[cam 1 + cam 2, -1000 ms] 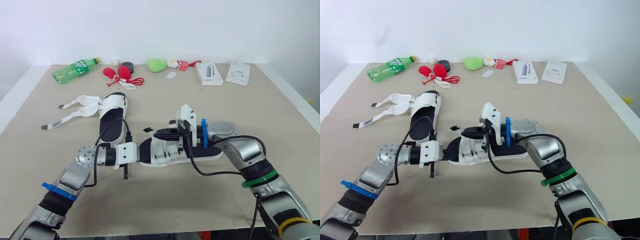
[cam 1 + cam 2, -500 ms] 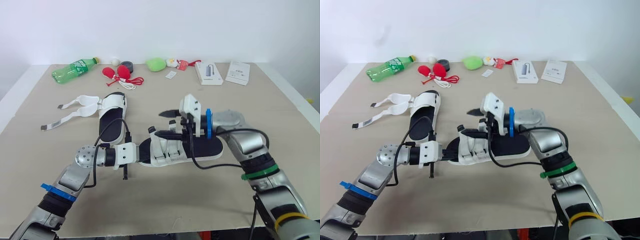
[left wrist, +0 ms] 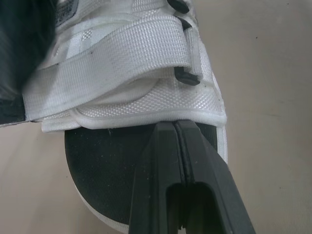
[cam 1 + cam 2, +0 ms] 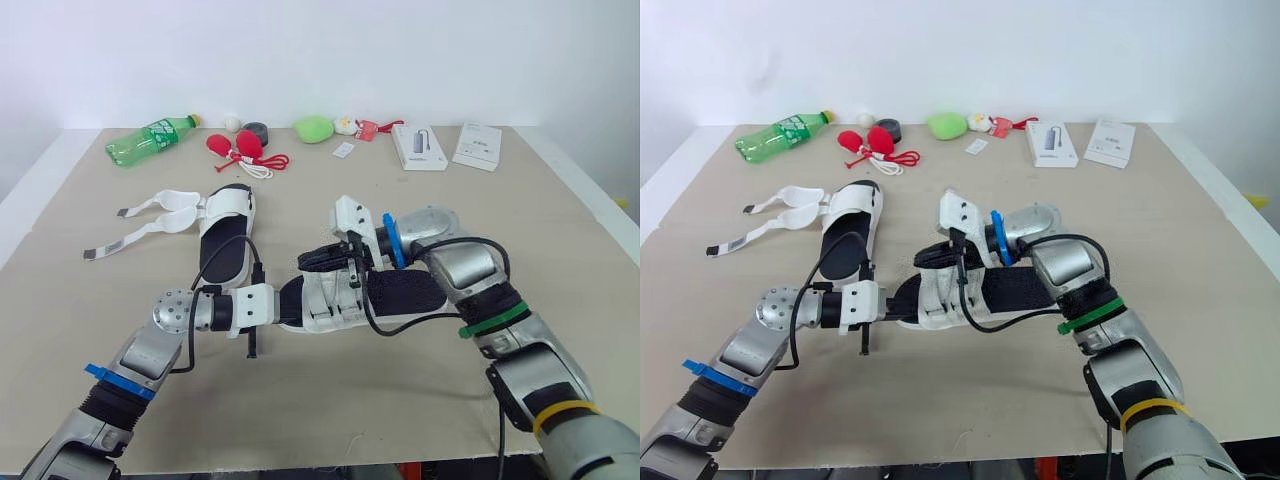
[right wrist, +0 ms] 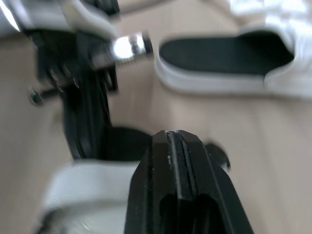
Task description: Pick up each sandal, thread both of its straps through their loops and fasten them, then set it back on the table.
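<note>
White mesh straps cross the near sandal [image 4: 405, 293], at mid-surface [image 4: 560, 220] toward the near edge. The left tool [image 4: 288, 304] is closed, its tips against the rim of the upper at the toe end. The right tool [image 4: 308, 262], closed and empty, hangs just above the straps. A second sandal [image 4: 226, 240] lies nearer the left edge, straps loose.

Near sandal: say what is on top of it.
On the near sandal, white straps lie across the black footbed. The left gripper, shut, sits on its rounded end; the right gripper, shut, hangs over the straps. The footbed beneath them is covered.
</note>
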